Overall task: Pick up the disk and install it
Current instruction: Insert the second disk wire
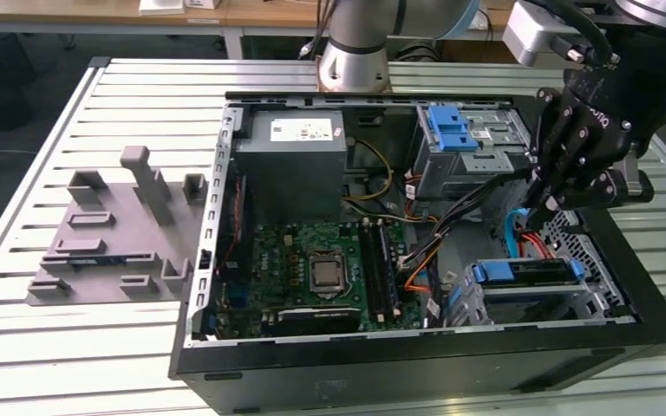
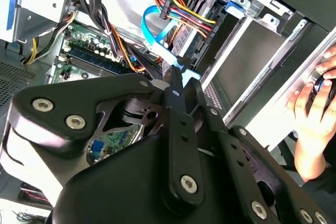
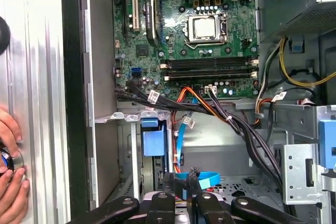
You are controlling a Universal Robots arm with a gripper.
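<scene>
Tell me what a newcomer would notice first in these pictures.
The open computer case lies on its side on the slatted table, its green motherboard bared. The black gripper hangs over the case at the exterior view's right, above the disk with its blue handle, which sits in a lower bay. In the first wrist view, a person's hand rests on the table beside the case.
</scene>
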